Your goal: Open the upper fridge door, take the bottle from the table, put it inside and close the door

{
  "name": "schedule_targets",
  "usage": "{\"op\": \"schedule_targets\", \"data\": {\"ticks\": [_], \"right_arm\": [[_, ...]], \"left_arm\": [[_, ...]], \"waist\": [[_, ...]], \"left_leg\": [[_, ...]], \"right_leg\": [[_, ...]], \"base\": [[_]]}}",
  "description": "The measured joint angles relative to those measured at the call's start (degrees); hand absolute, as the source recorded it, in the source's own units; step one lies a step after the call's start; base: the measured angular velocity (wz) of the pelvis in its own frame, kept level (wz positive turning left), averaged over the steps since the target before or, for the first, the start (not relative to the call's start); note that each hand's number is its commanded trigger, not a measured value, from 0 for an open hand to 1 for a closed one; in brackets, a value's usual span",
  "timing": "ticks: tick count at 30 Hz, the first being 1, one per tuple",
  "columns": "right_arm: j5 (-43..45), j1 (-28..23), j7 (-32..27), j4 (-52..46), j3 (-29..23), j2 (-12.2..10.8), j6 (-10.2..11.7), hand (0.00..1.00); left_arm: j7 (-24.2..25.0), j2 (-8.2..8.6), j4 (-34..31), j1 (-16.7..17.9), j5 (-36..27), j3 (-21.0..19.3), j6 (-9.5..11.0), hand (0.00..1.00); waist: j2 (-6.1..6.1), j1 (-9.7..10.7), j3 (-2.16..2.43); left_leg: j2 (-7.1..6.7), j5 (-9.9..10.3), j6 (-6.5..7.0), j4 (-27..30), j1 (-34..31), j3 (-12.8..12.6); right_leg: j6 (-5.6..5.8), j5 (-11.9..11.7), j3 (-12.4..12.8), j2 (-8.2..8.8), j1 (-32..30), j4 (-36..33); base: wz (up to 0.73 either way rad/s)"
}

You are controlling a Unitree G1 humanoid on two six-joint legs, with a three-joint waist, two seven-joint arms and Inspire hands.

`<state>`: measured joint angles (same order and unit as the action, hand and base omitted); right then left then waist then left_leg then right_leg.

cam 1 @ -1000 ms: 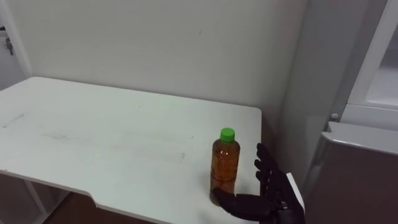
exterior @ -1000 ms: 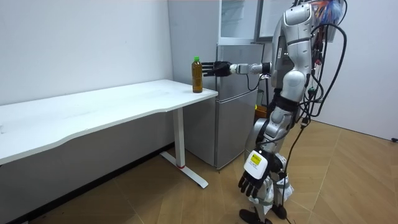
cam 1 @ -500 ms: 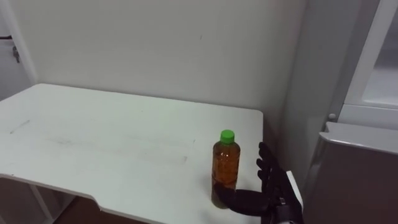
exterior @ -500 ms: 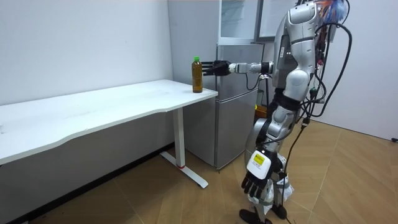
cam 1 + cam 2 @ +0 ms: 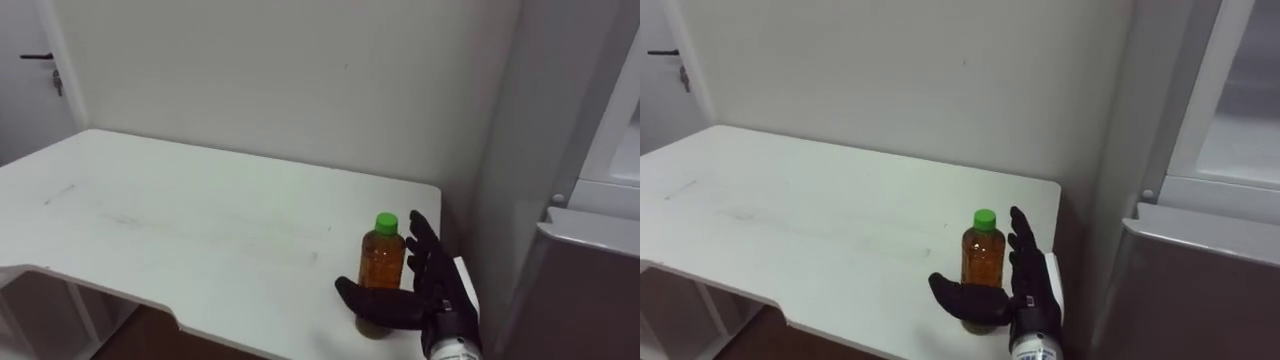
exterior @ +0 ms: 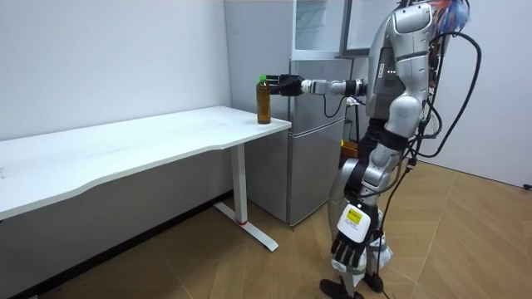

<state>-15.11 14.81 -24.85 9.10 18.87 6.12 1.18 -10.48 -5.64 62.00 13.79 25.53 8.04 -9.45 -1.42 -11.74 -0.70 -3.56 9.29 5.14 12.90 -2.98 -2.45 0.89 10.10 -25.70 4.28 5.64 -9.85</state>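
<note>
One bottle (image 5: 383,272) of brown drink with a green cap (image 5: 387,222) stands upright on the white desk (image 5: 200,230), close to the desk's near right corner and near the edge that faces the fridge (image 5: 590,290). The right robot hand (image 5: 432,292) is open around it. Its fingers (image 5: 421,240) stand straight and spread just to the right of the bottle, and its thumb (image 5: 362,298) reaches across in front of the base. The bottle sits in the gap between them, and the hand has not closed on it. Whether the fingers actually touch the bottle cannot be told.

Seen from the room, the robot stands upright on the wooden floor (image 6: 249,270) beside the grey fridge, its right arm stretched out level to the bottle at the desk's end. The left robot hand (image 6: 345,247) hangs low at its side with loose fingers, holding nothing.
</note>
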Motion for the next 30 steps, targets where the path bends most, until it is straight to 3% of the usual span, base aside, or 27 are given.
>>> {"op": "schedule_targets", "data": {"ticks": [7,17,30], "right_arm": [[0.0,0.2,-0.7,1.1,0.0,0.1,0.1,0.0],[0.0,0.9,-1.2,7.0,0.0,0.1,0.0,0.0],[-2.6,3.1,-1.3,14.9,-0.4,1.1,0.0,0.0]], "left_arm": [[0.0,-0.04,-0.6,-0.1,0.0,0.0,0.0,0.0],[0.1,-0.05,-4.2,1.7,0.0,-0.2,0.0,0.0],[1.0,-0.48,-4.7,1.5,-1.2,-1.1,0.1,0.0]], "waist": [[-0.26,-1.0,-0.15],[-0.89,-1.6,0.2],[-1.21,-1.4,-0.15]], "left_leg": [[-0.18,0.0,0.07,0.7,-0.8,0.9],[-0.31,-0.4,0.14,0.7,-1.2,1.3],[-0.35,-0.5,0.15,0.9,-1.9,1.7]], "right_leg": [[0.05,0.0,-1.4,0.49,-0.1,0.0],[0.06,0.0,-2.7,0.53,-0.1,0.0],[0.06,0.0,-2.8,0.69,-0.6,-0.2]], "base": [[0.07],[0.04],[0.0]]}}
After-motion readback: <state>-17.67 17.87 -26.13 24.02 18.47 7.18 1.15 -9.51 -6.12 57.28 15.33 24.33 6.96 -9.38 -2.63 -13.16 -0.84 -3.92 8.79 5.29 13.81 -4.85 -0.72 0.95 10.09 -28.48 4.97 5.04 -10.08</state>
